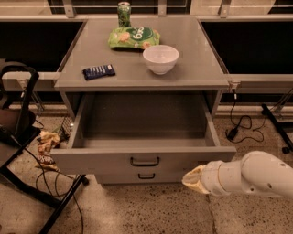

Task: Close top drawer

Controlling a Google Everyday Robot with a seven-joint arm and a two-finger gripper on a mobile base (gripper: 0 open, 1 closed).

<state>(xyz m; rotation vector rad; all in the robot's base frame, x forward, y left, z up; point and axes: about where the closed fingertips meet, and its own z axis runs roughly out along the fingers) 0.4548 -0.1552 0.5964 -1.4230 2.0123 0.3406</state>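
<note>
The top drawer (105, 161) of the grey cabinet is pulled out and empty inside. Its plain grey front carries a small dark loop handle (144, 161). My gripper (193, 180) is a cream tip on a white arm coming in from the lower right. It sits just below the right part of the drawer front, close to its lower edge; I cannot tell whether it touches.
A lower drawer handle (146, 176) shows under the open drawer. On the cabinet top (201, 68) stand a white bowl (160, 58), a green chip bag (133, 37), a green can (124, 13) and a dark blue bar (99, 71). A black chair frame (23, 137) and cables lie at the left.
</note>
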